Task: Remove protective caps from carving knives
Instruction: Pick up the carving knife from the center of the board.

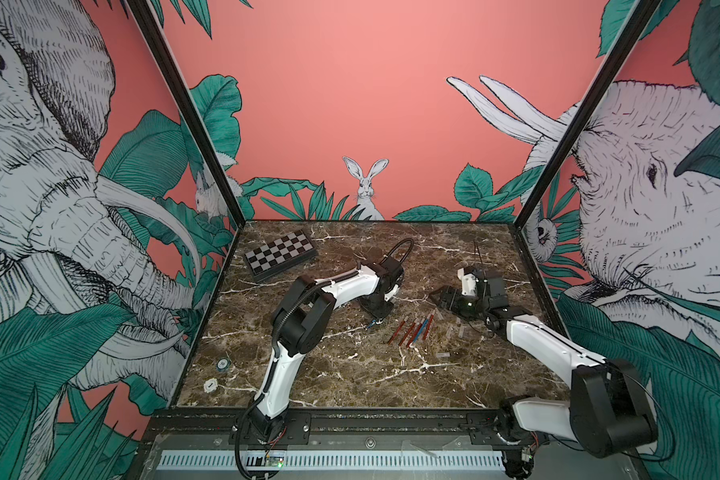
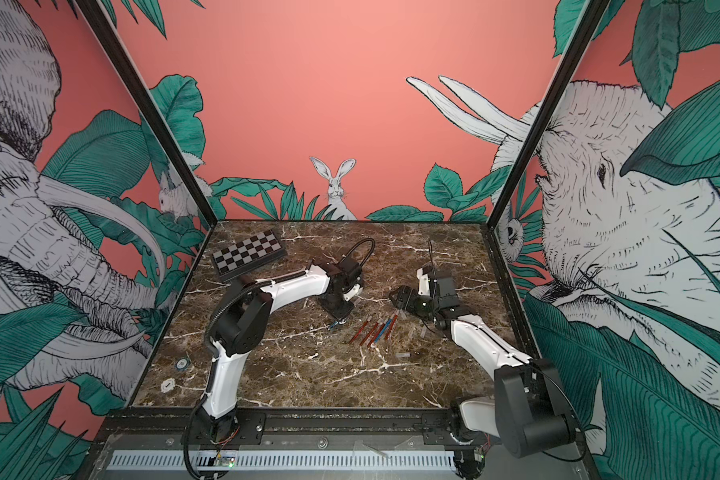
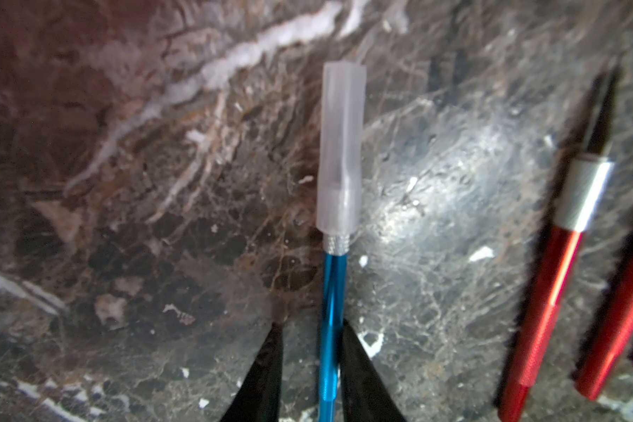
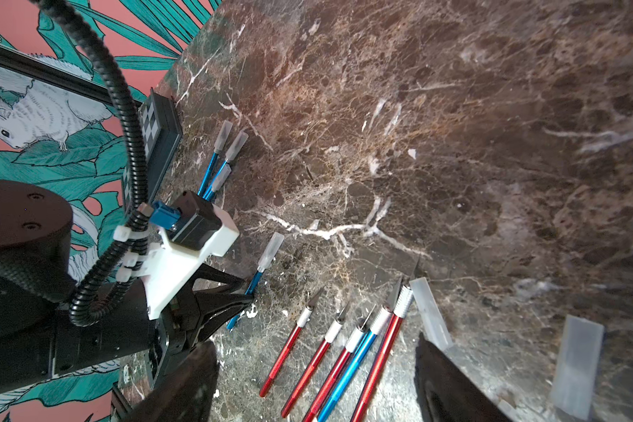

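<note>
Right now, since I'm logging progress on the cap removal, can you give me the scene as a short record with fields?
Left gripper: jaws straddle the handle of a capped blue knife, with a gap on one side
Cap: on that knife's tip
Right gripper: open wide, pointed at the uncapped row
Uncapped knives: five side by side, four red, one blue
Other capped knives: three blue, partly behind the left wrist
Loose caps: at least two beside the row
</note>
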